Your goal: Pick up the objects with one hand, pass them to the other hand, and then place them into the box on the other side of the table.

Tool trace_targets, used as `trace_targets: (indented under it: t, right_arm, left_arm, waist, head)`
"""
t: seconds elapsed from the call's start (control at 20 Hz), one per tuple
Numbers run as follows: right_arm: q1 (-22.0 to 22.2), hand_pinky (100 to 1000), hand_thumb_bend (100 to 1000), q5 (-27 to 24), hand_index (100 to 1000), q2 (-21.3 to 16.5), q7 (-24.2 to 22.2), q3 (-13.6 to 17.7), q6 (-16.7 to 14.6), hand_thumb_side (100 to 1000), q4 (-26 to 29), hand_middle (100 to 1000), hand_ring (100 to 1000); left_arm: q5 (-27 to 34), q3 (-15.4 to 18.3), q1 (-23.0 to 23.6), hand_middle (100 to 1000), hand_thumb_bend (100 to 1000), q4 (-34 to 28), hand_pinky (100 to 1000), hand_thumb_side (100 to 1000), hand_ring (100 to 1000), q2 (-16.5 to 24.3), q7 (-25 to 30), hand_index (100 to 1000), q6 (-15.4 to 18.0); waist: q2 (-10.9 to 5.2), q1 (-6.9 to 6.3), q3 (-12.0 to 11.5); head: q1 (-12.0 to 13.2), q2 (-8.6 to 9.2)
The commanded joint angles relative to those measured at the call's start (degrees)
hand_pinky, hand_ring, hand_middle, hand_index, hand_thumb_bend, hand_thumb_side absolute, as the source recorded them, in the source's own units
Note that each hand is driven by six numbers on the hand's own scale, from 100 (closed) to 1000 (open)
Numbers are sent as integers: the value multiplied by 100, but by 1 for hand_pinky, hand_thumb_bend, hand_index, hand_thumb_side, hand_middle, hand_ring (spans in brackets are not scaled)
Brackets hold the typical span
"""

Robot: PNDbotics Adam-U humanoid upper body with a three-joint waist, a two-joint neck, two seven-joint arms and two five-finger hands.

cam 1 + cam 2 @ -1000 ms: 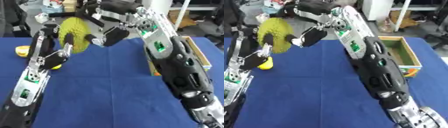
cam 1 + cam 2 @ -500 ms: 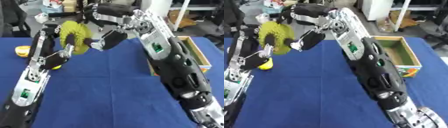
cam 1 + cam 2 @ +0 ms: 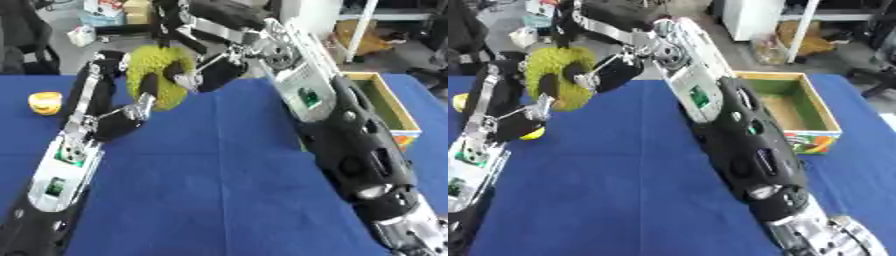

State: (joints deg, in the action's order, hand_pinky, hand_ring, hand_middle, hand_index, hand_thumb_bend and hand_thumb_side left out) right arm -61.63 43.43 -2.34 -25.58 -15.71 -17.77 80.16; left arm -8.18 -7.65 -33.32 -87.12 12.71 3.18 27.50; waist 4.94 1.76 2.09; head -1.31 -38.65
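A fuzzy yellow-green ball (image 3: pixel 159 70) is held up over the table's far left part. My left hand (image 3: pixel 146 91) comes from below with its fingers curled round the ball's lower left side. My right hand (image 3: pixel 213 76) reaches across from the right, and its dark fingers (image 3: pixel 179 73) wrap over the ball's right face. The open box (image 3: pixel 785 102), green inside, sits at the table's right edge.
A small yellow-orange object (image 3: pixel 44 102) lies on the blue table (image 3: pixel 219 180) at the far left, beside my left arm. My right arm spans the table's right half and hides part of the box. Shelves and clutter stand behind the table.
My right hand has pressed in closer against the ball while my left hand keeps hold of it. The view has shifted slightly.
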Motion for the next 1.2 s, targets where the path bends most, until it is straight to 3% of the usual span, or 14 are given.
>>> trace_targets:
  t: [0.05, 0.2, 0.3, 0.65, 0.9, 1.2]
  right_arm:
    - [-117, 839, 100, 94, 379, -17, 192, 22, -18, 114, 77, 691, 713]
    - [-123, 841, 100, 152, 380, -48, 231, 49, -20, 114, 64, 693, 718]
    - [-132, 840, 100, 191, 381, -108, 269, 107, 8, 114, 58, 694, 718]
    - [-137, 832, 100, 277, 379, -318, 431, 298, 135, 111, -42, 688, 707]
    - [-174, 821, 100, 576, 376, -892, 853, 976, 552, 104, -689, 680, 694]
    - [-249, 803, 100, 975, 370, -1213, 1436, 1907, 1136, 100, -1438, 669, 678]
  left_arm:
    - [-149, -7, -80, 482, 656, -67, 716, 502, 496, 68, 152, 582, 16]
    - [-286, 3, -51, 582, 795, -71, 775, 557, 580, 92, 299, 706, 44]
    - [-369, 19, -8, 632, 800, -60, 800, 565, 619, 123, 370, 746, 47]
    - [-488, 67, 126, 654, 795, -20, 810, 576, 635, 224, 445, 752, 18]
    - [-462, 87, 288, 647, 795, -126, 808, 580, 629, 283, 451, 782, 3]
    - [-357, 18, 441, 628, 790, -315, 805, 591, 614, 323, 537, 771, -6]
  waist:
    - [-89, 31, 10]
    - [-90, 33, 15]
    - [-92, 34, 19]
    - [-97, 28, 57]
    - [-109, 3, 42]
    - [-120, -27, -47]
  head:
    - [-26, 45]
    - [-32, 46]
    - [-54, 49]
    - [-3, 55]
    - [49, 50]
    - [61, 22]
